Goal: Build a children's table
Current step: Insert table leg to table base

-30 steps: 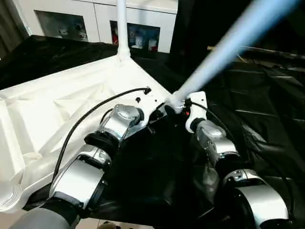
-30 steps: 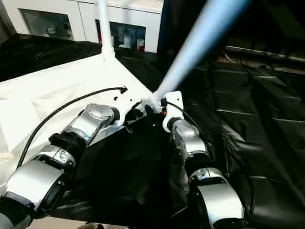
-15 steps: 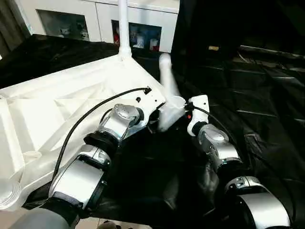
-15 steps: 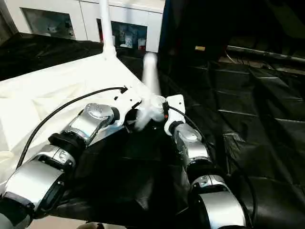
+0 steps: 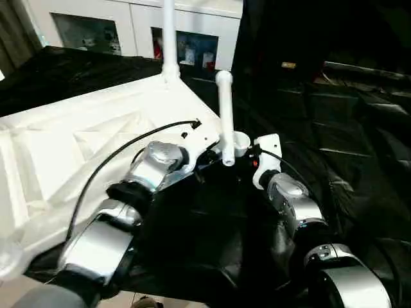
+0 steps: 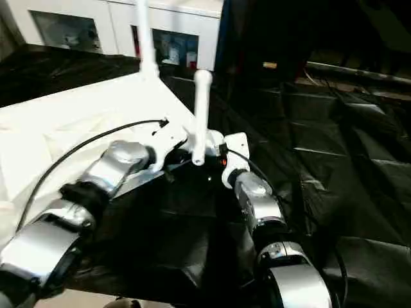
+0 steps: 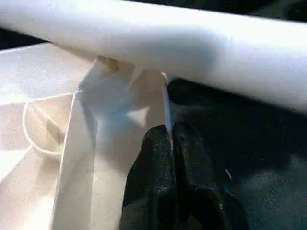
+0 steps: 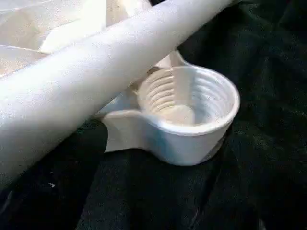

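Tabletop (image 5: 83, 138) of white plastic lies upside down on the black-draped table (image 5: 359, 147), its ribbed underside facing up and filling the left half of the scene. One white leg (image 5: 169, 35) stands upright in the far corner socket, rising out of the top of the picture. The near right corner of the tabletop ends in a round socket (image 8: 189, 108), an open cup with ridges inside, resting on the black cloth and holding nothing.

A second leg (image 5: 225, 115) lies loose beside that socket, just to its left. It leans across the corner of the tabletop, its rounded end pointing far and slightly up, its near end reaching over the tabletop's edge towards the black cloth. In both wrist views this tube crosses the picture as a broad white bar above the corner; whether it touches the socket's rim cannot be told.

The left gripper (image 7: 171, 143) sits at the edge of the tabletop near the socket, its two black fingers (image 7: 153, 163) pressed together with the thin white edge of the tabletop right at their tips. They pinch that edge. The right gripper (image 5: 257, 154) is just right of the socket, its white housing close to the cup; its jaws stand wide apart and hold nothing.

White cabinets (image 5: 128, 29) with glass doors stand beyond the far edge of the table.
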